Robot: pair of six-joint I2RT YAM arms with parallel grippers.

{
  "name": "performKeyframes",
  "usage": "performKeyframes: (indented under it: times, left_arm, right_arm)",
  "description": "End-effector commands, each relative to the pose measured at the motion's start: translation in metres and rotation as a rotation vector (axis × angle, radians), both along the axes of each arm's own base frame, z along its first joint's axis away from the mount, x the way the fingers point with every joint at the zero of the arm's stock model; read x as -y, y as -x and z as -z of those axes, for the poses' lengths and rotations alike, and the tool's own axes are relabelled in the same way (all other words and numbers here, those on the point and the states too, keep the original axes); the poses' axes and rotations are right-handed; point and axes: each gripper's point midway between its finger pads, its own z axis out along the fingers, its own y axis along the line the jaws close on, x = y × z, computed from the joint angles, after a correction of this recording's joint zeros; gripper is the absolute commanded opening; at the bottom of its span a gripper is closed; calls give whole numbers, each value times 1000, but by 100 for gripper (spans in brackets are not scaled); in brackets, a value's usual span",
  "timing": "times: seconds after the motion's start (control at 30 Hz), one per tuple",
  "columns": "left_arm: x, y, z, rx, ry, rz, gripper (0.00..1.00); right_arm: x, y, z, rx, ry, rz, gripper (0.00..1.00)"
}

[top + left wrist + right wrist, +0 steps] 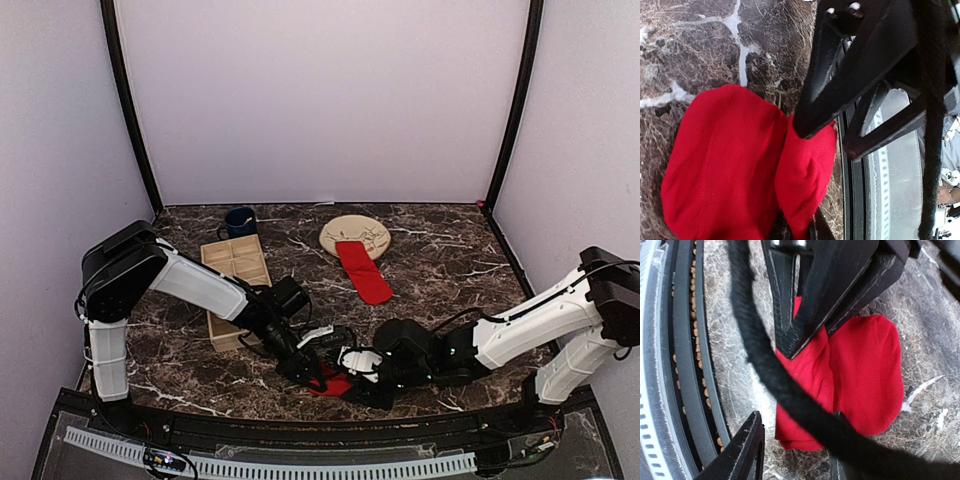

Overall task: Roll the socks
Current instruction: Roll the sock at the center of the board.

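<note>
One red sock (335,384) lies folded into a thick bundle near the table's front edge, also seen in the left wrist view (720,170) and the right wrist view (865,375). My left gripper (308,372) (798,227) is shut on a fold of this sock. My right gripper (356,373) (790,440) faces it from the right, open, its fingers standing on either side of the bundle's near end with a gap on the outer side. A second red sock (364,272) lies flat farther back, its top end on the beige plate (360,228).
A wooden compartment tray (235,275) lies at the left and a dark blue mug (240,221) stands behind it. The table's black front rail (855,180) (685,365) runs close beside both grippers. A black cable (765,365) crosses the right wrist view.
</note>
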Motion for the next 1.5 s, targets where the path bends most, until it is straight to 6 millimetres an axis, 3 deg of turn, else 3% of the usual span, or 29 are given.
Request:
performKeyframes:
  times: [0.0, 0.23, 0.33, 0.43, 0.6, 0.8, 0.9, 1.47]
  left_arm:
    - [-32, 11, 42, -24, -201, -12, 0]
    - [-32, 12, 42, -28, -201, -11, 0]
    - [-32, 12, 43, -30, -203, -12, 0]
    - [-31, 12, 42, -31, -201, -12, 0]
    - [-31, 10, 44, -28, -211, -25, 0]
    - [-32, 3, 42, 6, -212, -76, 8]
    - [-32, -2, 36, 36, -191, -112, 18]
    - [-51, -12, 42, 66, -271, -217, 28]
  right_arm:
    - [-8, -1, 2, 25, 14, -14, 40]
    - [-11, -8, 6, 64, 41, -12, 37]
    - [-12, -9, 4, 69, 43, -16, 24]
    - [-9, -9, 16, 60, 79, -15, 12]
    - [-5, -7, 21, 49, 94, -10, 0]
    - [-4, -6, 23, 37, 96, -3, 0]
    - [-3, -7, 23, 28, 87, 7, 0]
    - [5, -13, 26, -9, 65, 67, 0]
